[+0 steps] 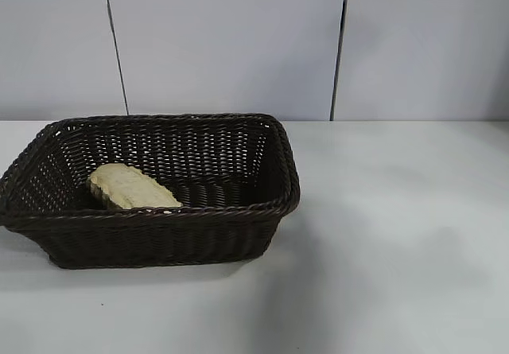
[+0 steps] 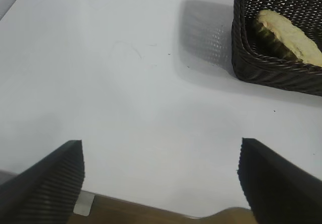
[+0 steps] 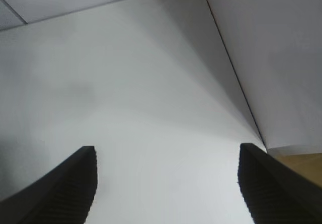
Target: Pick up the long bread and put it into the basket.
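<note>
The long bread is seen lying pale side up inside the basket on the bench, so both the left claw and right claw are held spread and empty, apparently task done.

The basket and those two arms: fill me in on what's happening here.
The long bread already lies inside the basket, pale side up, toward its left end. Nothing is being handled: the left gripper is open and empty over bare table beside the basket, and the right gripper is open and empty too, away from the basket.
</note>
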Available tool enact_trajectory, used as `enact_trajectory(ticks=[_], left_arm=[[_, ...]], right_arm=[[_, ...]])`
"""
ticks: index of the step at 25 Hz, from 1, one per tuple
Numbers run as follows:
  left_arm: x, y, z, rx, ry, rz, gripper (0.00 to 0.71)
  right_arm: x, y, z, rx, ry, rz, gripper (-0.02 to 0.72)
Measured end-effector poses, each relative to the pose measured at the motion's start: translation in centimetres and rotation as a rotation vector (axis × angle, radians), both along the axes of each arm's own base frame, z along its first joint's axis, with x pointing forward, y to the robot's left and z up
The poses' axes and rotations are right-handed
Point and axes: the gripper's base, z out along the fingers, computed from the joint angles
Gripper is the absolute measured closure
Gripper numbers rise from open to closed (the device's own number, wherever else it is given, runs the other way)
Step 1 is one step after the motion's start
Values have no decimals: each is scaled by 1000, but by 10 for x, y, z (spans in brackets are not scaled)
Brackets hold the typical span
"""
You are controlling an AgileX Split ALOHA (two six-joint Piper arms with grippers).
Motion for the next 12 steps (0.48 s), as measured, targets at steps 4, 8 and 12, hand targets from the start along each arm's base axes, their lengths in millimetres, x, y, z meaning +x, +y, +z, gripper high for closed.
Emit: enact_trajectory(ticks=[4, 8, 12], left_arm=[[0, 0, 0, 0, 0, 0, 105], [0, 0, 0, 0, 0, 0, 105], [0, 0, 0, 0, 0, 0, 105]], right_arm=[[-90, 14, -4, -73, -189, -32, 165], [-147, 23, -44, -21, -304, 11, 165], [-165, 29, -97, 64, -320, 73, 165]])
